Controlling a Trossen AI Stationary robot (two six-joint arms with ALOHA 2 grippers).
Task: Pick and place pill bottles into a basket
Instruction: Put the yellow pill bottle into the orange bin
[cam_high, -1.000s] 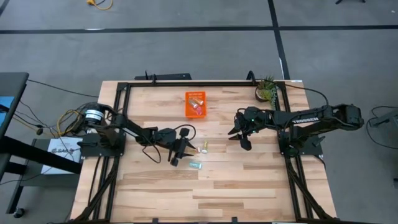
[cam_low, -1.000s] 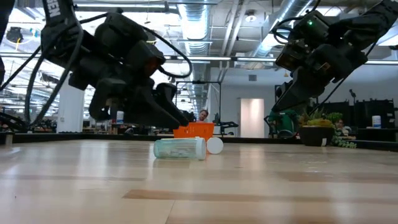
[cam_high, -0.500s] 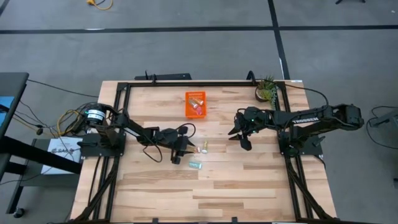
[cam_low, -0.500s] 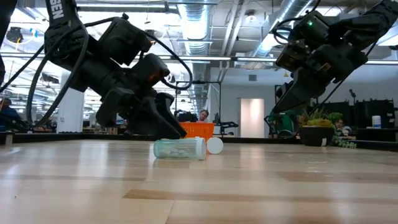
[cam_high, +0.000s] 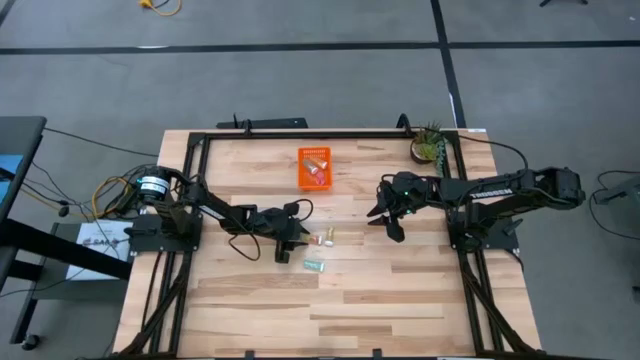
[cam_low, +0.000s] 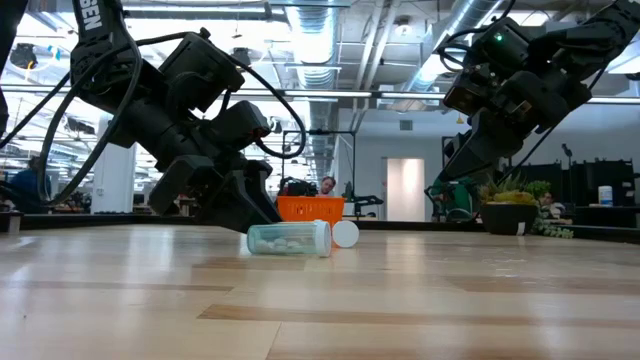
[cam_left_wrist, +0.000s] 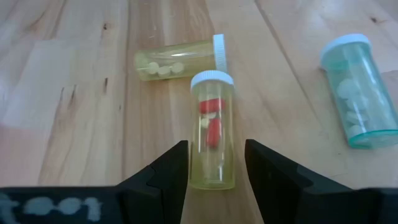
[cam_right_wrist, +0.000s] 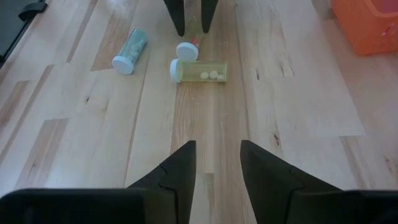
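left gripper (cam_left_wrist: 216, 163) low on table, fingers spread, straddling base of yellow clear pill bottle with red capsules (cam_left_wrist: 211, 127), not clamped | second yellow bottle (cam_left_wrist: 180, 60) lying crosswise just beyond its cap | teal bottle (cam_left_wrist: 359, 89) nearby | right gripper (cam_right_wrist: 214, 163) spread, empty, well apart | orange perforated plastic basket (cam_high: 314, 168) farther back

L arm stretched low across the table, left gripper (cam_high: 303, 241) angled down near the surface, fingers (cam_left_wrist: 163, 171) spread apart w/ a clear gap. R arm reaches in from its side, elbow bent, right gripper (cam_high: 391, 226) held up off the table, tilted down, fingers (cam_right_wrist: 179, 168) parted, nothing btwn them.
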